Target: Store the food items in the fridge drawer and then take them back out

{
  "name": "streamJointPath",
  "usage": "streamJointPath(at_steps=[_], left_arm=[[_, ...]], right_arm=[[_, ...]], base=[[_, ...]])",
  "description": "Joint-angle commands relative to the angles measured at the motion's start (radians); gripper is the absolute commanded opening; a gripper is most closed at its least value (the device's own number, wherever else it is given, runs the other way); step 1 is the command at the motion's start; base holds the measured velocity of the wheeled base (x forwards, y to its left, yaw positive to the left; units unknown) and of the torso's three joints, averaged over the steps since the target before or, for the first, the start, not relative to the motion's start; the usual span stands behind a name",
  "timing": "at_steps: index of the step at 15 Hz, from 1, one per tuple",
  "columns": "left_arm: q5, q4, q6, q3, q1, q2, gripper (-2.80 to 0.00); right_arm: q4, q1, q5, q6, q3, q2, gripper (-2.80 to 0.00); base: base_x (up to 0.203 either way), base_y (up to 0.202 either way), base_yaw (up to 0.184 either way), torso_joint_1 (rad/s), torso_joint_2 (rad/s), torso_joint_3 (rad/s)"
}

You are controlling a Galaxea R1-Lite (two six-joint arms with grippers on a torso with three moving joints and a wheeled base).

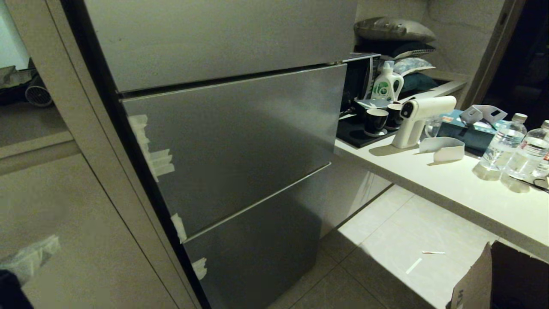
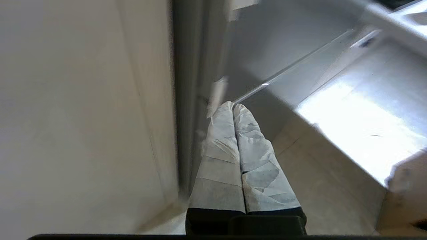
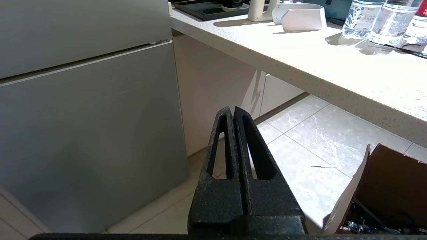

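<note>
The fridge stands shut, its grey steel door panels [image 1: 240, 141] covering the front. The fridge drawer and the food items are out of view. Whitish tape scraps [image 1: 156, 161] stick to the panels' left edge. My left gripper [image 2: 233, 105] has white-wrapped fingers pressed together with nothing between them. It points along the fridge's left edge, near a tape scrap [image 2: 217, 95], and shows low at the left of the head view [image 1: 34, 255]. My right gripper [image 3: 231, 110] is shut and empty, hanging over the tiled floor before the lowest fridge panel [image 3: 90, 143].
A pale counter [image 1: 450, 189] runs along the right, carrying water bottles [image 1: 502, 143], a white spray gun [image 1: 418, 118], black cups [image 1: 375, 121] and a detergent bottle [image 1: 388, 83]. A cardboard box [image 1: 502, 279] sits on the floor at the lower right. A beige cabinet [image 1: 64, 206] flanks the fridge's left.
</note>
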Motion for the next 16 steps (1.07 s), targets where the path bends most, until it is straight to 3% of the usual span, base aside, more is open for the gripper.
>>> streamJointPath(at_steps=[1,6,8,11,14,16], left_arm=[[0.025,-0.002,-0.008,-0.023,0.011,0.086,-2.80],[0.023,-0.050,-0.040,-0.058,0.084,0.233,-2.80],[-0.007,-0.119,-0.061,-0.065,0.136,0.281,-2.80],[-0.044,-0.127,-0.079,-0.085,0.163,0.348,-2.80],[-0.108,-0.186,-0.184,-0.120,0.165,0.423,-2.80],[-0.158,-0.196,-0.207,-0.133,0.162,0.458,-2.80]], right_arm=[[-0.001,0.000,0.000,0.000,0.031,0.000,-2.80],[-0.001,0.000,0.000,0.000,0.031,0.000,-2.80],[-0.001,0.000,0.000,0.000,0.031,0.000,-2.80],[-0.001,0.000,0.000,0.000,0.031,0.000,-2.80],[-0.001,0.000,0.000,-0.004,0.031,0.000,-2.80],[-0.001,0.000,0.000,-0.006,0.031,0.000,-2.80]], base=[[0.000,0.000,0.000,0.000,0.00,0.000],[0.000,0.000,0.000,0.000,0.00,0.000],[0.000,0.000,0.000,0.000,0.00,0.000],[0.000,0.000,0.000,0.000,0.00,0.000],[0.000,0.000,0.000,0.000,0.00,0.000],[0.000,0.000,0.000,0.000,0.00,0.000]])
